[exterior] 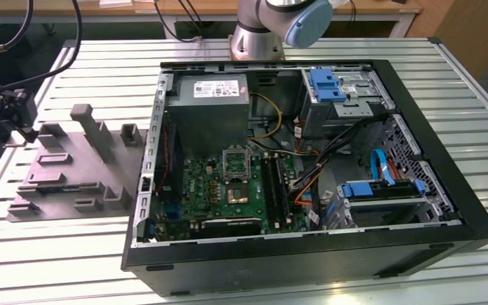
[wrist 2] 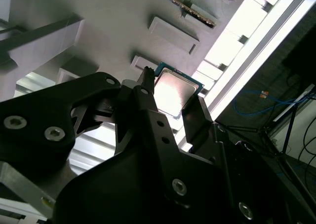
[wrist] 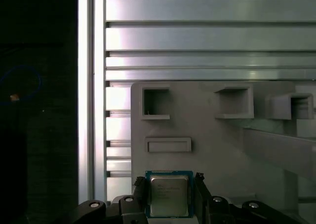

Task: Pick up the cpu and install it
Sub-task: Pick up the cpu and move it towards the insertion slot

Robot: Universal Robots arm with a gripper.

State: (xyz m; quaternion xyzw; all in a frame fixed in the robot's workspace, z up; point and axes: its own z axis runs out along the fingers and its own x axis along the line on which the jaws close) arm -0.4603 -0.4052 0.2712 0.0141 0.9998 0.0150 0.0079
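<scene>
The cpu (wrist: 169, 195) is a small flat square chip with a pale metal top and a green rim. It sits between the two black fingers of my gripper (wrist: 169, 184), and each finger presses on one of its edges. In the second wrist view the same cpu (wrist 2: 174, 92) shows between the fingertips of the gripper (wrist 2: 170, 91), over the grey plastic tray (wrist 2: 113, 31). In the exterior view the gripper (exterior: 22, 130) hangs at the far left, over the tray's (exterior: 66, 171) left edge. The dark square motherboard socket (exterior: 238, 192) lies inside the open computer case (exterior: 312, 254), far off to the exterior view's right.
Upright blocks (exterior: 91, 130) and shallow pockets (wrist: 169, 145) stand on the tray. A grey power-supply box (exterior: 213, 108) and blue drive brackets (exterior: 325, 86) sit inside the case. The slatted metal table (wrist: 207, 36) ends at an edge (wrist: 86, 86) close beside the gripper. The arm's base (exterior: 257, 32) stands behind the case.
</scene>
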